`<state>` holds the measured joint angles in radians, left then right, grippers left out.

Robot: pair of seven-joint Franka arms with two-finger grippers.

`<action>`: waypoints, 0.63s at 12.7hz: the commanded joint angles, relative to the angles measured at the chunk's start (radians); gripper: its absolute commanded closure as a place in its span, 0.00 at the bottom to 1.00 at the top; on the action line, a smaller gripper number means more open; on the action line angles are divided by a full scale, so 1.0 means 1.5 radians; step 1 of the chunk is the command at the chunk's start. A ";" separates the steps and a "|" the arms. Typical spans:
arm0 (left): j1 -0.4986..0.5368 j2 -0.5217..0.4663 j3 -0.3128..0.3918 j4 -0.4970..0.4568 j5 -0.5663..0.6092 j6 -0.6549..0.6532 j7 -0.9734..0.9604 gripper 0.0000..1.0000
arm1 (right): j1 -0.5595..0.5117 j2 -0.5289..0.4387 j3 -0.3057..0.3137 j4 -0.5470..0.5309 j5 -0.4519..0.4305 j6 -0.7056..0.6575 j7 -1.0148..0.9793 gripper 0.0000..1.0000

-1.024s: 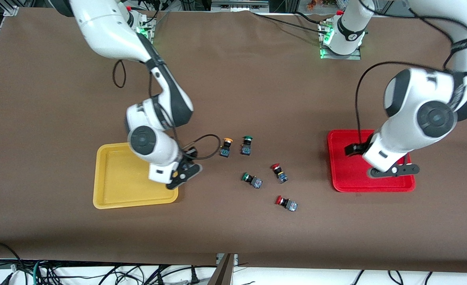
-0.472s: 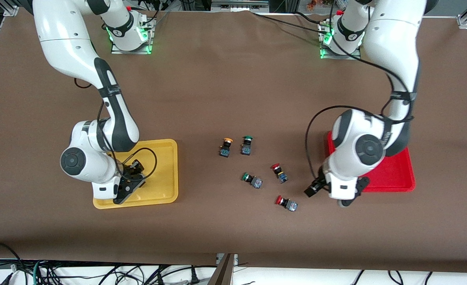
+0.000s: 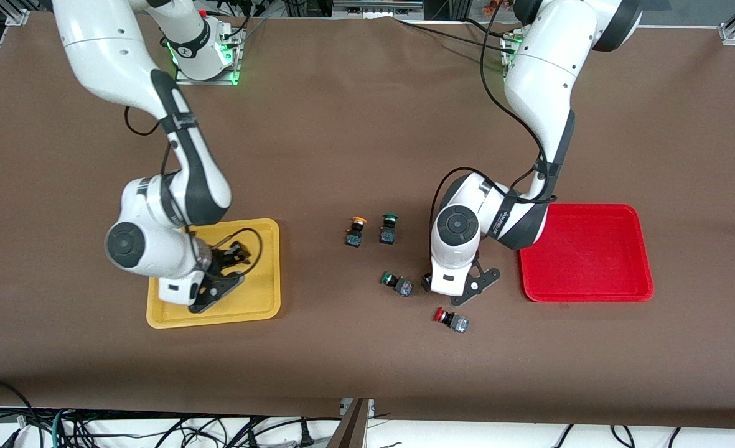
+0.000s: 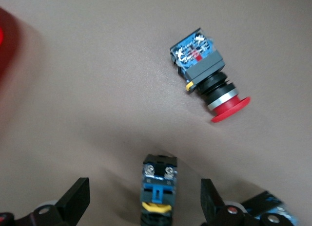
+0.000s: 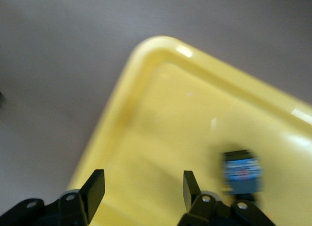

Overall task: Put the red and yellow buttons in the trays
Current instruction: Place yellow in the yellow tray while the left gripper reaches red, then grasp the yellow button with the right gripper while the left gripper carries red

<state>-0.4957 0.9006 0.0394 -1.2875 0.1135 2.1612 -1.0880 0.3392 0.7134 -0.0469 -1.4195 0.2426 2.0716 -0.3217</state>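
My right tool [image 5: 141, 197] hangs over the yellow tray [image 3: 261, 308], its prongs parted with nothing between them. In the right wrist view a blurred blue-bodied button [image 5: 241, 173] shows against the tray floor just beside the prongs; I judge it is the yellow one I am dropping off, though I cannot see its cap or whether it has come to rest.

My left tool [image 4: 144, 199] is spread wide over the desk, straddling a button with a blue body and a yellow clip [image 4: 158, 187] without touching it. By its place this should be 1 of the red buttons, but its cap is hidden. The other red button [image 3: 449, 319] lies on its side, nearer the front camera. A yellow button [image 3: 355, 231] stands beside a green one [image 3: 388, 229], and a second green one [image 3: 396, 283] lies close to my left arm. The red tray [image 3: 585, 292] holds nothing.

Next, I think, the left tool must drop squarely and pinch the straddled body, while the right lifts off toward the remaining yellow button.
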 commanded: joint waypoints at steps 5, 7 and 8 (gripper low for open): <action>-0.002 0.009 -0.019 -0.020 -0.012 0.034 0.041 1.00 | 0.104 0.025 0.067 0.025 -0.035 0.037 0.573 0.26; 0.007 0.002 -0.019 -0.019 -0.012 0.023 0.105 1.00 | 0.133 0.056 0.067 0.025 -0.035 0.086 0.645 0.27; 0.032 -0.009 -0.019 -0.018 -0.013 -0.021 0.175 1.00 | 0.147 0.072 0.067 0.025 -0.035 0.121 0.672 0.26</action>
<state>-0.4937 0.9155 0.0115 -1.3114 0.1097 2.1909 -0.9765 0.5391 0.7627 0.0566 -1.4125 0.2065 2.1899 0.6033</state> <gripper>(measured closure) 0.678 0.264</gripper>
